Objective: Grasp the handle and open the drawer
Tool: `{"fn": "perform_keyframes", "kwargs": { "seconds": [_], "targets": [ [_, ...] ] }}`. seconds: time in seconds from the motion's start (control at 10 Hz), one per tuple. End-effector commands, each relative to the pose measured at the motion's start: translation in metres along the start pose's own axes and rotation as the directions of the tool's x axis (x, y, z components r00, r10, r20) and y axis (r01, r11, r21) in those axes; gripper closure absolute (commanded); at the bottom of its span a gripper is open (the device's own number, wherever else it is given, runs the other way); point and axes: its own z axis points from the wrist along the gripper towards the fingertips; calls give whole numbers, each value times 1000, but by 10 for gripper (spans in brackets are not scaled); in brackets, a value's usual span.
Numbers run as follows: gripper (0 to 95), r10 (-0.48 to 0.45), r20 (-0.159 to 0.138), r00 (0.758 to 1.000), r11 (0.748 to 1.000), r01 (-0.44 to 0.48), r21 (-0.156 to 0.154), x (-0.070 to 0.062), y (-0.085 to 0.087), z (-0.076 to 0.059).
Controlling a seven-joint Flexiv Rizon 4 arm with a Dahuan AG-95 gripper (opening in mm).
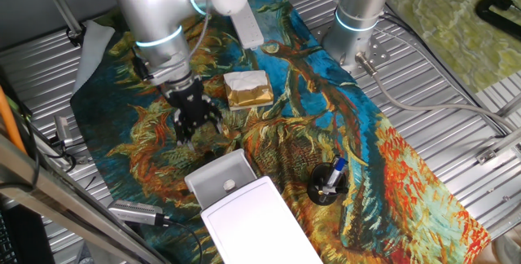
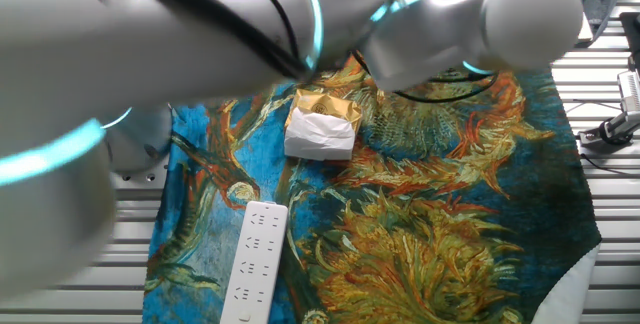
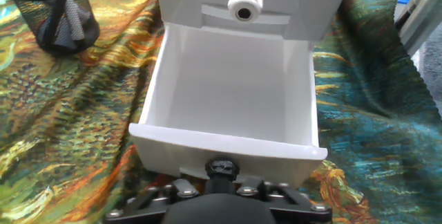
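Working left to right in the one fixed view: the gripper (image 1: 196, 125) hangs low over the patterned cloth (image 1: 391, 174) on the counter, fingers pointing down, w/ nothing visibly between them. The jaws are open. The fixed view is small, but the hand view shows both fingers at the bottom edge, their tips apart.

Next, just right of and nearer the camera than the gripper, is the drawer (image 1: 218, 173). It already stands pulled out of the white box (image 1: 256, 223), open tray facing up. Its slide axis runs straight from the box toward the gripper, so any further pull goes along that line, away from the box. In the hand view its front wall (image 3: 228, 144) sits right ahead of the hand. The handle on that wall's outer face shows in the hand view, just below the wall's top edge. A 2nd knob (image 3: 243, 3) shows on the panel above the tray.

Contents: the drawer is bare inside, 0 items.

Behind these lies a gold-and-white block (image 1: 247, 90). Far right, the black mesh pen holder (image 1: 328, 184) holds a few pens, well clear of the pull line.
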Motion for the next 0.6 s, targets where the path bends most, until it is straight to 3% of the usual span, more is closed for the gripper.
{"fn": "perform_keyframes", "kwargs": {
  "seconds": [0.1,0.3,0.5,0.6],
  "targets": [
    [950,35,-163,986,999,-37,-5,31,13,-23],
    [950,18,-195,981,1000,-21,-13,47,11,-29],
    [950,20,-226,974,1000,-24,-18,50,12,-30],
    [950,21,-224,974,1000,-25,-18,50,12,-30]
  ]
}}
